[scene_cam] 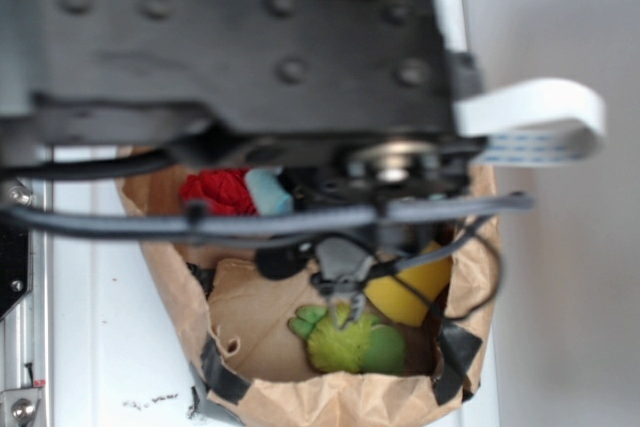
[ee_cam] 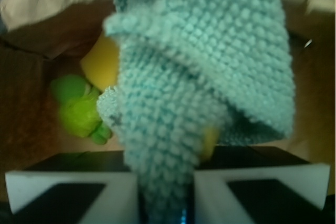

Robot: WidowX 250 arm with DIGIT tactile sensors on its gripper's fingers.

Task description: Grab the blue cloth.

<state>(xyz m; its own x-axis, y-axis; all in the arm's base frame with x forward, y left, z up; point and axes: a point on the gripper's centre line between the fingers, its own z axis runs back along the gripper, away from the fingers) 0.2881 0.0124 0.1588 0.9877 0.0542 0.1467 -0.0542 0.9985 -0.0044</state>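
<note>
The blue cloth is pale blue-green bumpy knit and fills the middle of the wrist view. It hangs in folds, and its narrow end is pinched between my gripper's two white fingers. The gripper is shut on it. In the exterior view a pale blue piece shows beside a red ball, just under the black arm. The gripper's fingers show below the arm there.
A brown paper container with black tape at the corners holds the objects. Inside lie a green plush toy, also in the wrist view, and a yellow object, also in the wrist view. Grey cables cross under the arm.
</note>
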